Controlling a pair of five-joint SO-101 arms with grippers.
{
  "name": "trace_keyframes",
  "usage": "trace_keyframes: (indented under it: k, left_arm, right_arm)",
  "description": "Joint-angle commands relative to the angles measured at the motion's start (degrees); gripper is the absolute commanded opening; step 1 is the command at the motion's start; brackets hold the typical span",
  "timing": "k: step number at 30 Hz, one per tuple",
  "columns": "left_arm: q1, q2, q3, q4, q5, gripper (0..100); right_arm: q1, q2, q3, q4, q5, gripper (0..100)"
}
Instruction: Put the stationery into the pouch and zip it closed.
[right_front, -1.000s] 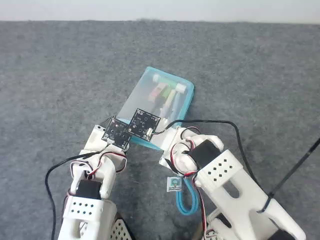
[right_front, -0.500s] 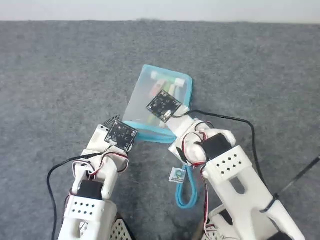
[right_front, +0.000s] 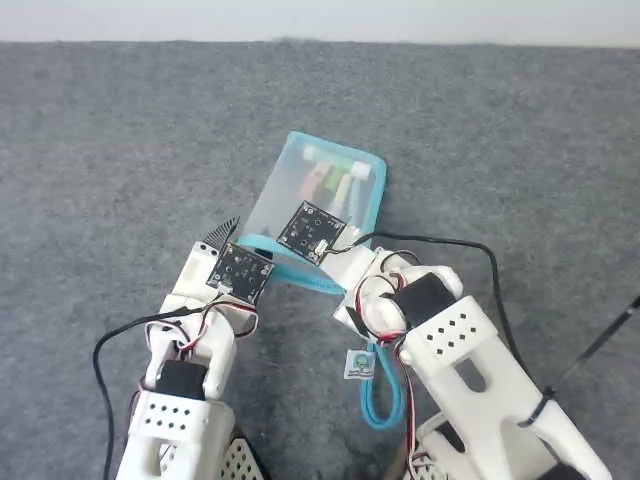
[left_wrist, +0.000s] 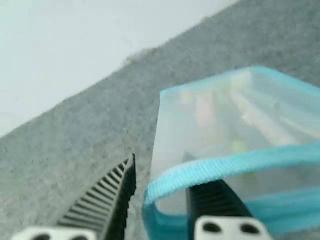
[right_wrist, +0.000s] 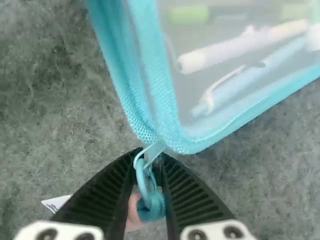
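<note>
Pinching zipper pull (right_wrist: 145, 192), right gripper (right_wrist: 149, 159) closed

Stationery (right_front: 335, 180) inside the pouch (right_front: 378, 198) — the pouch on the mat (right_front: 120, 150)

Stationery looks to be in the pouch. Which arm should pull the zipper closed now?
Right, most likely. The right claw is shut on the zipper pull at a corner of the pouch, so it can drag straight away. The left claw sits open astride the pouch's edge, better suited to bracing.
</note>
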Motion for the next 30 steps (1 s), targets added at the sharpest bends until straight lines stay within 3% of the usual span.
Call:
trace_keyframes:
  k: [1,7,12,15,19,22,30]
  left_arm:
    - [0.35,-0.44,-0.92,-2.64,0.35,14]
    - [0.26,-0.44,-0.31,-2.46,0.26,0]
    - [0.35,-0.88,-0.40,2.46,0.53,1]
    - [0.35,-0.88,-1.01,4.66,5.36,1]
    - [1.67,-0.44,-6.55,16.79,8.26,1]
    - [3.60,-0.44,-9.54,22.95,11.08,1]
    - [4.04,-0.44,-9.63,22.95,15.12,1]
  right_arm:
    - [-0.75,-2.77,-0.53,0.57,1.05,0.6]
    - [2.59,-2.77,-0.79,-0.04,-1.14,0.6]
    - [5.93,-2.77,-1.41,-1.71,-2.90,0.6]
    - [7.52,-2.42,-4.66,-1.10,-5.98,0.6]
    - [8.13,-2.07,-8.62,0.31,-7.56,0.6]
    - [6.02,-2.07,-11.78,2.95,-7.56,0.6]
    - [-8.40,-3.30,-18.46,8.92,-8.44,0.6]
